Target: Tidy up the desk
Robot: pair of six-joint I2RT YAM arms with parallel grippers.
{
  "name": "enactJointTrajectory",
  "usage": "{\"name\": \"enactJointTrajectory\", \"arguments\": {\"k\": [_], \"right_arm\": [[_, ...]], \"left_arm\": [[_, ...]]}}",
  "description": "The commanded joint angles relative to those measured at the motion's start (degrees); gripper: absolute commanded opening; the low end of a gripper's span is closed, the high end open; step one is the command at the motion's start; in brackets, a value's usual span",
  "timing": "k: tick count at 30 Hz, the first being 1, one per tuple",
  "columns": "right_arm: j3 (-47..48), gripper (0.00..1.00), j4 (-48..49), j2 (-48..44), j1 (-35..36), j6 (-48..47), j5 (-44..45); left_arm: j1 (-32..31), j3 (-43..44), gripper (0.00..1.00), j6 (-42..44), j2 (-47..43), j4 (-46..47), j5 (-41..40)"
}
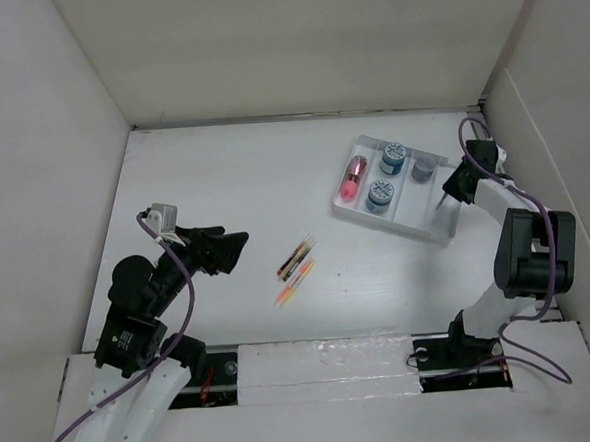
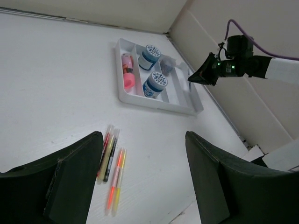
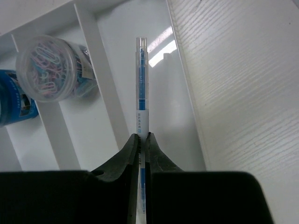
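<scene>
The desk [image 1: 222, 175] is a large white tabletop. Several loose pens [image 1: 295, 258] lie at its middle, also in the left wrist view [image 2: 112, 161]. My left gripper [image 1: 238, 244] is open and empty, just left of the pens; they lie by its left finger in its own view [image 2: 142, 135]. A white tray [image 1: 390, 223] sits at the back right. My right gripper [image 1: 443, 202] is shut on a blue pen [image 3: 141, 84], held above the tray's right-hand compartment [image 3: 163, 93].
The tray [image 2: 154, 103] holds a pink item [image 2: 127, 77], two blue jars [image 2: 155, 84], and a clear jar of paper clips [image 3: 49, 70]. White walls close in the desk on the left, back and right.
</scene>
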Motion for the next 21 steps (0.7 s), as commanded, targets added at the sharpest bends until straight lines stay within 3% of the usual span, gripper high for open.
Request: {"name": "enactJointTrajectory", "arguments": {"k": [1, 5, 6, 7, 10, 13, 15, 19, 20, 21], "right_arm": [[4.4, 0.03, -3.31, 0.83, -0.17, -2.22, 0.77], [6.52, 0.09, -6.31, 2.42, -0.17, -0.21, 8.92], [6.17, 0.18, -6.14, 1.98, -0.17, 0.32, 10.26], [5.82, 0.41, -5.53, 1.72, -0.17, 0.76, 10.88], [4.42, 0.71, -2.55, -2.57, 1.75, 2.26, 13.86], [2.83, 0.73, -2.09, -6.78, 4.12, 2.7, 15.88], [0.73, 0.67, 0.78, -10.75, 8.95, 3.06, 16.69], [-6.12, 0.36, 5.45, -22.08, 19.67, 2.96, 15.28], [-9.53, 0.36, 6.86, -25.5, 21.34, 2.27, 15.02], [-10.7, 0.26, 7.39, -27.8, 23.1, 2.61, 15.28]], "left_arm": [[-0.81, 0.2, 0.67, 2.55, -2.3, -1.47, -1.83], [-0.81, 0.73, 0.68, 3.0, -4.59, -4.55, -7.09], [-0.81, 0.47, 0.68, 2.99, -5.2, -4.47, -7.11], [-0.81, 0.21, 0.68, 2.91, -6.08, -4.29, -7.02], [-0.81, -0.06, 0.69, 2.99, -5.13, -3.94, -6.84], [-0.81, -0.15, 0.69, 3.08, -4.42, -3.94, -6.4], [-0.81, -0.23, 0.69, 3.17, -4.16, -3.76, -6.32], [-0.81, -0.5, 0.69, 3.08, -4.16, -3.59, -6.4], [-0.81, -0.59, 0.69, 3.0, -4.16, -3.67, -6.4], [-0.81, -0.67, 0.69, 2.91, -3.89, -3.76, -6.58]]}}
